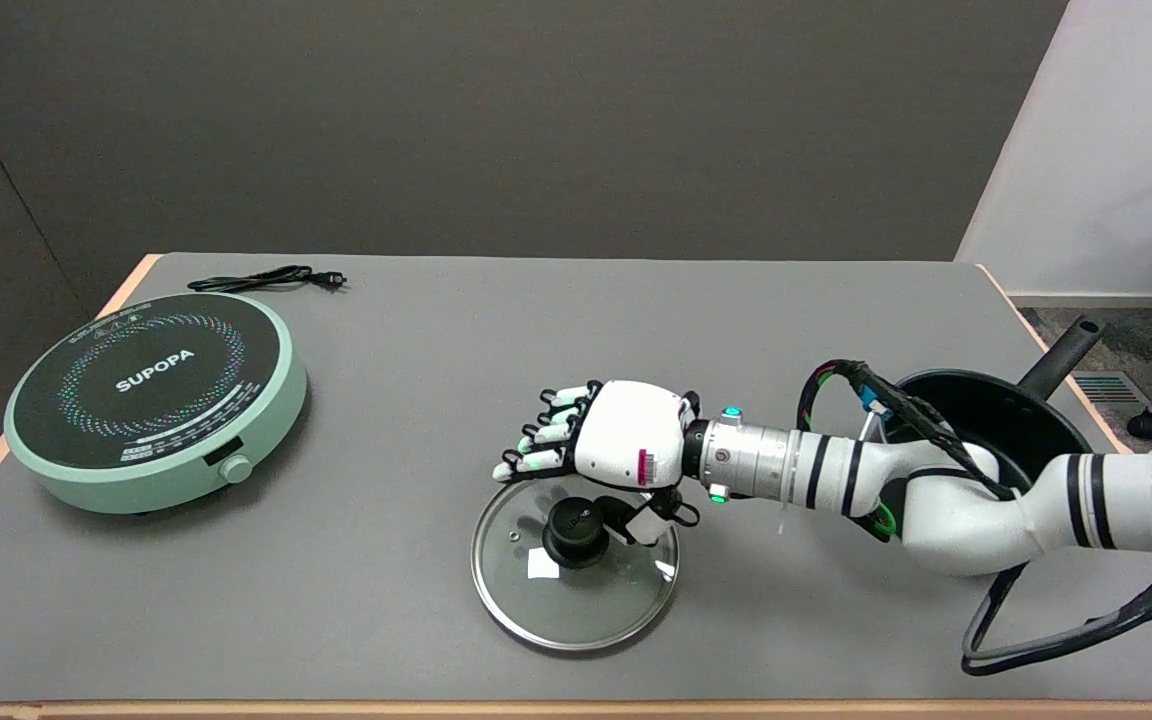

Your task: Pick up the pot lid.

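Your right hand [608, 440] hovers over the round glass pot lid [576, 562], fingers spread, holding nothing, thumb beside its black knob [576, 528]; the lid lies flat near the counter's [356, 560] front edge.

Glass, seemingly metal-rimmed pot lid [576, 590]

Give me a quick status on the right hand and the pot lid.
Right hand open, fingers spread, over the pot lid's far edge. Pot lid flat on the table, not gripped. Nothing blocking the knob.
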